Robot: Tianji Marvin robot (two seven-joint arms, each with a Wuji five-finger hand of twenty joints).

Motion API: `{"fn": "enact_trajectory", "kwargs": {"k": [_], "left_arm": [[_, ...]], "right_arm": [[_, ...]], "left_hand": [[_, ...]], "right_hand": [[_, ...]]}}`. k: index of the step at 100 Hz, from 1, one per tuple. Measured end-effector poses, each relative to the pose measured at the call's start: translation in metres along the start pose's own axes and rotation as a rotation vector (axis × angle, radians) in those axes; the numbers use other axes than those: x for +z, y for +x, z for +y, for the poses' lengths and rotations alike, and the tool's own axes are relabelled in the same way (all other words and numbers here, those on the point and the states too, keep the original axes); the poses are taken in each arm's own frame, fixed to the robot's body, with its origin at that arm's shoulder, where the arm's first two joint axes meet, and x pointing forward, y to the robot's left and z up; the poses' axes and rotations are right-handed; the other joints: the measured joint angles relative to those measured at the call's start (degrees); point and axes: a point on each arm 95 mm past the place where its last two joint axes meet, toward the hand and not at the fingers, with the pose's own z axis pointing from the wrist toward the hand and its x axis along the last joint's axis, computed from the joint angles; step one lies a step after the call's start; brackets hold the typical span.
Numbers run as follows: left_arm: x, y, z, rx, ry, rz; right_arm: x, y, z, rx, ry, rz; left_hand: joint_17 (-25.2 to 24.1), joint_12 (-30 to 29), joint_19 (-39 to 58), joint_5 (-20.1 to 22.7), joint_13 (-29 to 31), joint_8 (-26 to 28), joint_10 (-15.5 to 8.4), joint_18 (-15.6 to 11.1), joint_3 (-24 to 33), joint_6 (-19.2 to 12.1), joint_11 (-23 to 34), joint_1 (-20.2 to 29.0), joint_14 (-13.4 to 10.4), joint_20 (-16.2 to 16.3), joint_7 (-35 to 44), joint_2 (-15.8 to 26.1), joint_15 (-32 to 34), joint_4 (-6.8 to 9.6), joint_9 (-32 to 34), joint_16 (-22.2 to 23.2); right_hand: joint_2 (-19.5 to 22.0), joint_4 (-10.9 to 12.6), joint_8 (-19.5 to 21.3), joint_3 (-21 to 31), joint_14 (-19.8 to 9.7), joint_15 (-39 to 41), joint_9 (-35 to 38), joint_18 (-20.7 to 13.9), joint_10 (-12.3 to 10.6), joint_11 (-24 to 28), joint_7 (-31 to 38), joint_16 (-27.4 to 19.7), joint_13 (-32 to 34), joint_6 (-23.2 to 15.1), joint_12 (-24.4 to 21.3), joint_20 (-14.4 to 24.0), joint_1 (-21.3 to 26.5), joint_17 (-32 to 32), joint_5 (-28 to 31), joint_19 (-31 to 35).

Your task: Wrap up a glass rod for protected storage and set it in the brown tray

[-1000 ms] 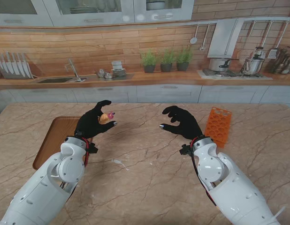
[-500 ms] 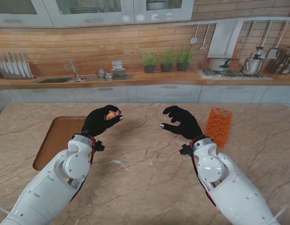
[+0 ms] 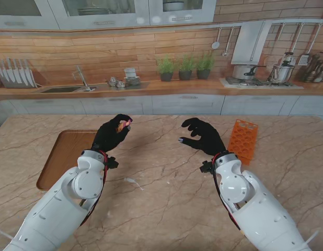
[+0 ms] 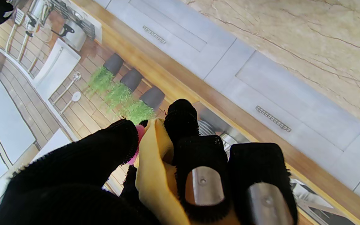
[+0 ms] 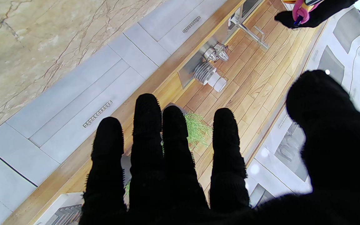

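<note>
While apparently wrapped, yellow bundle (image 3: 121, 126) inside closed left hand (image 3: 112, 134).

Right hand (image 5: 217, 175) is showing black-gloved fingers (image 5: 147, 131) extended and spread, thumb set apart, nothing in its grasp. Beyond it, the left hand (image 5: 316, 12) is poking into frame, pinching something pink (image 5: 298, 11). Marble table (image 5: 27, 37) is filling one corner; kitchen counter, faucet and potted herb (image 5: 197, 129) are sitting behind.
</note>
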Motion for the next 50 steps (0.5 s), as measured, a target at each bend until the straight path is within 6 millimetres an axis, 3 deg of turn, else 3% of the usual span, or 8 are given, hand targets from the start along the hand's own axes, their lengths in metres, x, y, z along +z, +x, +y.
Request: {"fn": "enact_trajectory", "kwargs": {"k": [6, 13, 28, 37, 44, 50], "left_arm": [[-0.001, -0.001, -0.002, 0.007, 0.007, -0.004], [-0.003, -0.002, -0.004, 0.012, 0.014, -0.009], [-0.006, -0.006, -0.008, 0.015, 0.016, -0.013], [-0.008, -0.007, -0.010, 0.021, 0.019, 0.003], [-0.010, -0.008, -0.011, 0.036, 0.025, 0.009], [-0.012, -0.010, -0.013, 0.046, 0.028, 0.005]], "right_arm": [[0.000, 0.000, 0.000, 0.001, 0.000, 0.000], [0.000, 0.000, 0.000, 0.003, -0.001, -0.001], [0.000, 0.001, 0.000, 0.003, -0.001, 0.000], [0.000, 0.001, 0.000, 0.004, -0.001, 0.000], [0.000, 0.001, 0.000, 0.004, 0.000, 0.000], [0.000, 0.001, 0.000, 0.004, 0.001, 0.000]], "left_hand": [[0.0, 0.7, 0.0, -3.6, 0.0, 0.1, 0.0, 0.0, 0.0, -3.5, -1.2, 0.0, 0.0, 0.0, -3.0, -0.1, 0.0, 0.04, 0.0, 0.0], [0.0, 1.2, 0.0, -4.5, 0.0, 0.2, 0.0, 0.0, 0.1, -8.3, -3.3, 0.9, 0.0, 0.0, -4.4, -0.2, 0.0, -0.02, -0.1, 0.0], [0.0, 1.8, 0.0, -4.5, 0.0, 3.8, 0.0, 0.0, -2.4, -14.8, -5.9, 6.5, 0.0, 0.0, -3.7, -1.0, 0.0, -2.86, -1.5, 0.0], [0.0, 2.1, 0.0, -5.7, 0.0, 12.0, -0.8, 0.0, -7.7, -14.8, -6.5, 11.0, 0.1, 0.0, 0.0, -1.6, 0.0, -4.41, -2.1, 0.0], [0.0, 2.2, 0.0, -9.0, 0.0, 17.2, -1.4, 0.0, -13.0, -14.8, -6.6, 14.5, 0.1, 0.0, 4.9, -1.4, 0.0, -5.41, -2.7, 0.0], [0.0, 1.2, 0.0, -12.0, 0.0, 20.1, -1.6, 0.0, -19.4, -9.9, -6.0, 18.0, 0.1, 0.0, 12.8, -0.5, 0.0, -6.87, -3.8, 0.0]], "right_hand": [[0.0, 0.0, 0.0, 0.0, 0.0, 0.0, 0.0, 0.0, 0.0, 0.0, 0.0, 0.0, 0.0, 0.0, 0.0, 0.0, 0.0, 0.0, 0.0, 0.0], [0.0, 0.0, 0.0, 0.0, 0.0, 0.0, 0.0, 0.0, 0.0, 0.0, 0.0, 0.0, 0.0, 0.0, 0.0, 0.0, 0.0, 0.0, 0.0, 0.0], [0.0, 0.0, 0.0, 0.0, 0.0, 0.0, 0.0, 0.0, 0.0, 0.0, 0.0, 0.0, 0.0, 0.0, 0.0, 0.0, 0.0, 0.0, 0.0, 0.0], [0.0, 0.0, 0.0, 0.0, 0.0, 0.0, 0.0, 0.0, 0.0, 0.0, 0.0, 0.0, 0.0, 0.0, 0.0, 0.0, 0.0, 0.0, 0.0, 0.0], [0.0, 0.0, 0.0, 0.0, 0.0, 0.0, 0.0, 0.0, 0.0, 0.0, 0.0, 0.0, 0.0, 0.0, 0.0, 0.0, 0.0, 0.0, 0.0, 0.0], [0.0, 0.0, 0.0, 0.0, 0.0, 0.0, 0.0, 0.0, 0.0, 0.0, 0.0, 0.0, 0.0, 0.0, 0.0, 0.0, 0.0, 0.0, 0.0, 0.0]]}}
